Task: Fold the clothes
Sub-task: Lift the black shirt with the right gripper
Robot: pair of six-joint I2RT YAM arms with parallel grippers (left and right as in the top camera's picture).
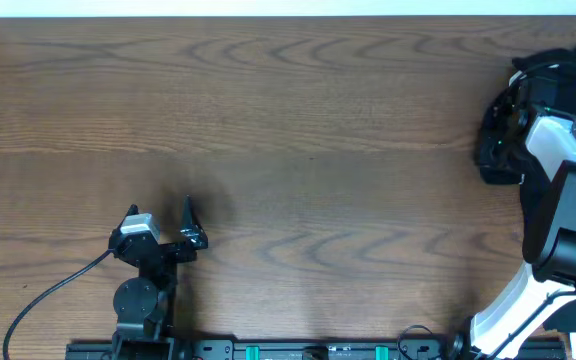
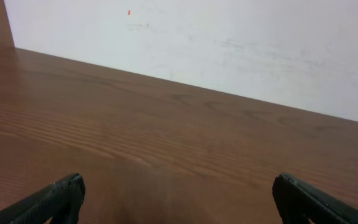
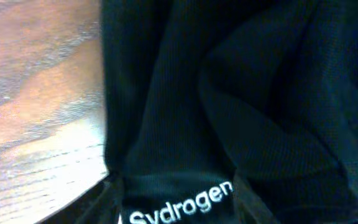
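Right hand [image 3: 179, 196], grip unclear, is nosing the soft black short-sleeved shirt [image 3: 241, 93]; left hand [image 2: 179, 193] is gaping wide; probably best pinching one edge.

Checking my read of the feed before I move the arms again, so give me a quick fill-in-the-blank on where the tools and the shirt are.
1. The left tool hangs over bare wood with its jaws ____.
2. The black shirt lies bunched at the ____ edge of the table.
3. In the right wrist view, the lettering on the shirt is ____ in colour.

Missing words: open; right; white.
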